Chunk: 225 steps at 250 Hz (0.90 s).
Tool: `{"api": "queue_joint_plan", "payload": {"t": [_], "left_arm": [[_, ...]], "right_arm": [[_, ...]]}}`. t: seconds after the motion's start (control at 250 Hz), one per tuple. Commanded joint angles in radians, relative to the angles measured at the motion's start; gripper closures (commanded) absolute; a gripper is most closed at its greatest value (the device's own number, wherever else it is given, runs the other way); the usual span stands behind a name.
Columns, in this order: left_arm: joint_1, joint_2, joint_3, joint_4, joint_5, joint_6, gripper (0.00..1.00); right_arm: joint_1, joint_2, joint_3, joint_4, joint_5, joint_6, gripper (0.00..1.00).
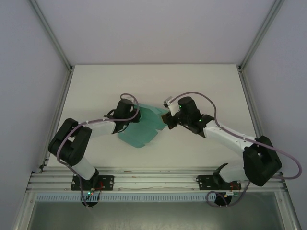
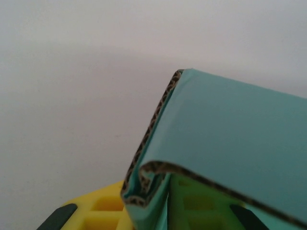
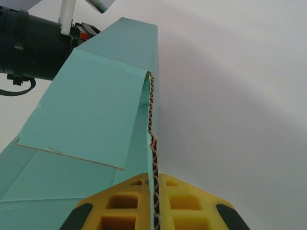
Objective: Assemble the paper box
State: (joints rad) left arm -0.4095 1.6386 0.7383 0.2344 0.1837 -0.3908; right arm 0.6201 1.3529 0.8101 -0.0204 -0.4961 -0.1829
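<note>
The paper box (image 1: 144, 128) is a teal-green corrugated card, partly folded and held up between the two arms over the middle of the table. My left gripper (image 1: 136, 119) grips its left side. In the left wrist view the yellow fingers (image 2: 96, 211) stand a little apart around a doubled-over flap edge of the card (image 2: 230, 134). My right gripper (image 1: 167, 120) is on the card's right edge. In the right wrist view, that gripper (image 3: 154, 191) is shut on a single upright wall of the card (image 3: 91, 115), whose brown fluted edge runs up from between the pads.
White table top (image 1: 201, 86) enclosed by pale walls and aluminium frame posts (image 1: 53, 33). The left arm's black wrist (image 3: 33, 45) shows behind the card in the right wrist view. A metal rail (image 1: 153, 182) runs along the near edge by the arm bases.
</note>
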Motion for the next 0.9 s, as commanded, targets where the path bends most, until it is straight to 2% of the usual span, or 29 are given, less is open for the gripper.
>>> {"api": "queue_joint_plan", "payload": {"t": [0.0, 0.172, 0.388, 0.556, 0.783, 0.895], "left_arm": [[0.04, 0.048, -0.019, 0.061, 0.001, 0.009, 0.8], [0.055, 0.068, -0.022, 0.101, 0.049, 0.001, 0.71], [0.073, 0.073, -0.027, 0.135, 0.065, 0.011, 0.68], [0.093, 0.088, -0.043, 0.237, 0.159, 0.014, 0.61], [0.101, 0.129, -0.01, 0.255, 0.166, 0.004, 0.65], [0.1, 0.151, 0.004, 0.263, 0.148, -0.011, 0.79]], "right_arm": [[-0.007, 0.018, -0.019, 0.021, -0.036, 0.0, 1.0], [-0.01, 0.046, -0.017, 0.019, -0.039, -0.006, 1.0], [-0.026, 0.06, -0.006, 0.007, -0.068, -0.02, 1.0], [-0.031, 0.074, 0.005, -0.006, -0.076, -0.027, 1.0], [-0.034, 0.084, 0.013, -0.016, -0.082, -0.036, 1.0], [-0.035, 0.095, 0.022, -0.034, -0.081, -0.043, 1.0]]}}
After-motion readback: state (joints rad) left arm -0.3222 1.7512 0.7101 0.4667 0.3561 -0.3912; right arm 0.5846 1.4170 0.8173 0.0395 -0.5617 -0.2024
